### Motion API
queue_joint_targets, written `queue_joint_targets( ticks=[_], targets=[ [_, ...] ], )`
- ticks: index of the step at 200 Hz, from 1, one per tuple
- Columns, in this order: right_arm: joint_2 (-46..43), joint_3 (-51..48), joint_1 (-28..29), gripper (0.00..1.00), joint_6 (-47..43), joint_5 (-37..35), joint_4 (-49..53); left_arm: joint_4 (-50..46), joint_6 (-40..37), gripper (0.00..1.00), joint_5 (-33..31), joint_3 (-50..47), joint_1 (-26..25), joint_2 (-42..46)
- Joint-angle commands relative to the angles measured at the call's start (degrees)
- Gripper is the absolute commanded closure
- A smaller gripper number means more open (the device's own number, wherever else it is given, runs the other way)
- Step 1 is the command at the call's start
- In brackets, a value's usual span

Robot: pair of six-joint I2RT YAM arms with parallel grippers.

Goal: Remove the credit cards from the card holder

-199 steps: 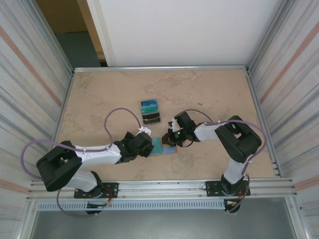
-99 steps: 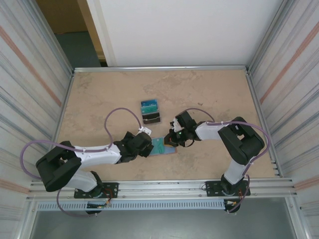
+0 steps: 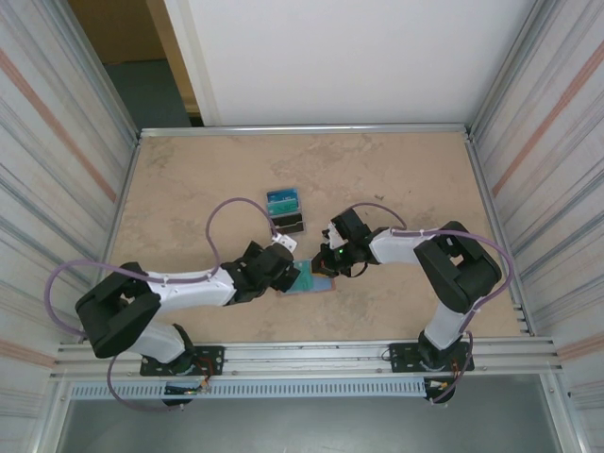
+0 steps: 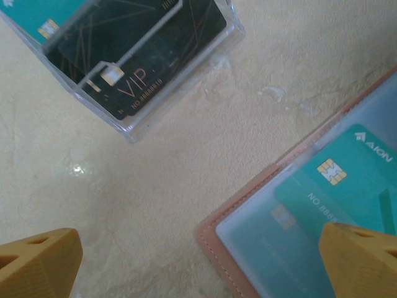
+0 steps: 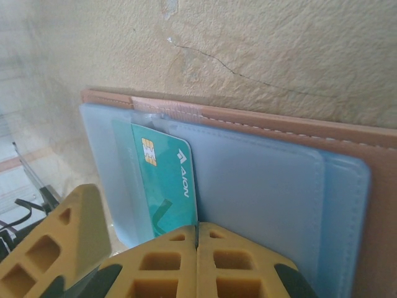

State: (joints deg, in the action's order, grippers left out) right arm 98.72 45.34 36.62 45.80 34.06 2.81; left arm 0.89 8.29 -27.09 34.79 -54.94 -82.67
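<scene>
Left gripper (image 4: 200,261): spread wide, holding nothing.
Right gripper (image 5: 197,231): closed, tips on salmon-pink folding card holder (image 5: 381,211), which lies open toward the bench's near edge.
Holder contents: teal plastic credit card (image 5: 162,180).
Clear plastic box (image 4: 129,129): black VIP card (image 4: 142,43).

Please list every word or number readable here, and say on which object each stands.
"VIP": on the black card in the clear box.
"NO 8888...": under it on the same card; last digits blurred.
"AION": on the green credit card in the card holder, also in the right wrist view.
"NO 888...": on that card; the rest is hidden.
Second card beneath the sleeve: too faint to read.
</scene>
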Motion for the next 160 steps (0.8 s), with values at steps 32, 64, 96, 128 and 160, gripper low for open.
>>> queue_joint_targets(
  ticks=[32,64,96,128,160],
  targets=[
    [-2.49,0.94,-0.27,1.0,-1.42,-1.71,2.38,0.49,-0.74,0.01,-0.99,1.6,-0.81,-2.62],
    [-2.78,0.79,-0.35,1.0,-0.88,-1.22,1.58,0.35,-0.91,0.01,-1.06,1.62,-0.96,-3.26],
    [-3.58,-0.27,-0.52,0.94,0.68,0.91,-1.72,-0.01,-0.56,0.01,-1.64,1.68,-1.14,-3.94],
    [-3.8,-1.67,-0.76,0.88,2.16,2.9,-5.19,-0.02,-0.13,0.01,-1.65,1.51,-1.31,-4.54],
    [-3.34,-2.62,-0.76,0.84,3.37,4.5,-8.25,0.11,0.32,0.01,-1.51,1.51,-1.43,-4.95]
  ],
)
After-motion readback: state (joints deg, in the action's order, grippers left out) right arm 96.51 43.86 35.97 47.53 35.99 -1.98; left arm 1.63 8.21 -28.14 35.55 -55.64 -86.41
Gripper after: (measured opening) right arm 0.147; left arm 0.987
